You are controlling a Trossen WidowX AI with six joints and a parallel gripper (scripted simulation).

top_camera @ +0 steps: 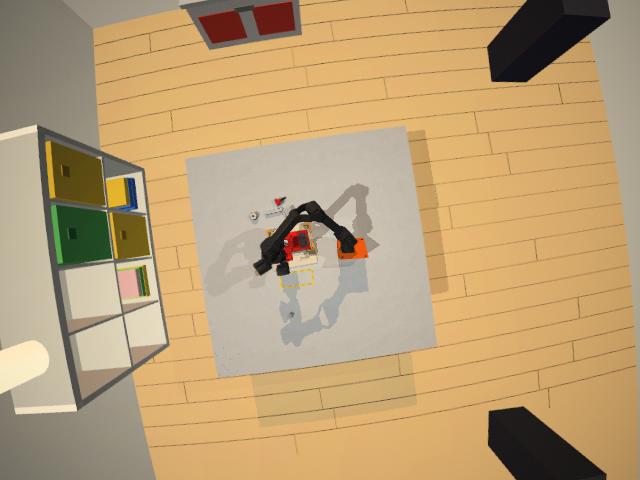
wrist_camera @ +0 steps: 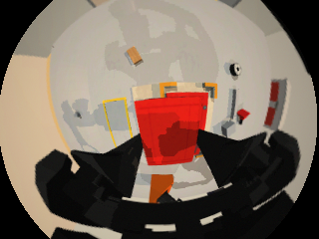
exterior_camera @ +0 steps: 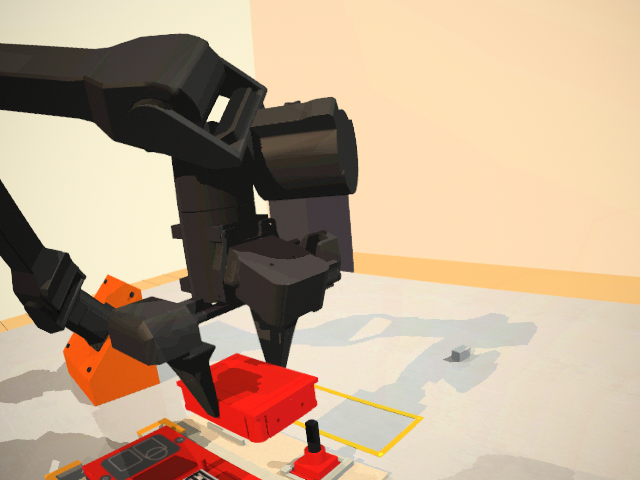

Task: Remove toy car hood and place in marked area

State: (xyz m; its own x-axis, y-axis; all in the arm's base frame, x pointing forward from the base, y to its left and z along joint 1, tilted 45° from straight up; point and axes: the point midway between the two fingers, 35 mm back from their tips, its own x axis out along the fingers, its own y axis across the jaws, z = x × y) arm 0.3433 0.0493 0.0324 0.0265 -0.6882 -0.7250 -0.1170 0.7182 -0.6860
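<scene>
The red hood (exterior_camera: pixel 289 397) (wrist_camera: pixel 171 117) is a flat box-like cover, held level in the air. My gripper (exterior_camera: pixel 246 388) (wrist_camera: pixel 169 133) is shut on it, one finger at each side. The hood hangs above the pale board, beside the marked area and not over it. The toy car's red body (exterior_camera: pixel 181 457) with a dark panel lies lower in the exterior view; the hood hides most of it in the wrist view. The marked area is a yellow outline (top_camera: pixel 297 285) (exterior_camera: pixel 402 437) (wrist_camera: pixel 115 100) on the table. The arm partly covers the car from above.
A red block with an upright black post (exterior_camera: pixel 315 463) stands between the hood and the outline. A small grey block (top_camera: pixel 291 314) (exterior_camera: pixel 460 353) lies beyond the outline. A wheel (top_camera: pixel 255 215) (wrist_camera: pixel 235 69), a grey bar (wrist_camera: pixel 233 104) and a brown block (wrist_camera: pixel 134 56) lie around the car.
</scene>
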